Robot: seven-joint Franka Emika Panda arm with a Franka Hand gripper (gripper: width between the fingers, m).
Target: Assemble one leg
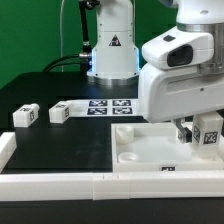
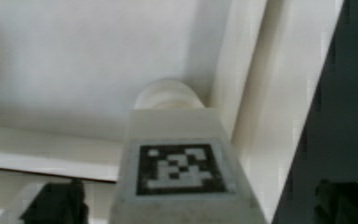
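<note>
Black table (image 1: 60, 145), green backdrop, and our gripper (image 1: 197, 130) sits over the white tabletop (image 1: 140, 152) corner on the exterior view's right, with the leg (image 1: 208, 128) right between its fingers (image 2: 51, 205). In the wrist view, the leg's long axis runs straight away from the wrist, down into the tabletop. The jaws aren't squeezing it yet, just flanking it.

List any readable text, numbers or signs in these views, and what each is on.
No words or numbers are legible.
Warning triangle, symbol blurred: robot base.
Square coded tags, no text: marker board, the leg, two loose legs.
Dark mark on tabletop rim: too small.
</note>
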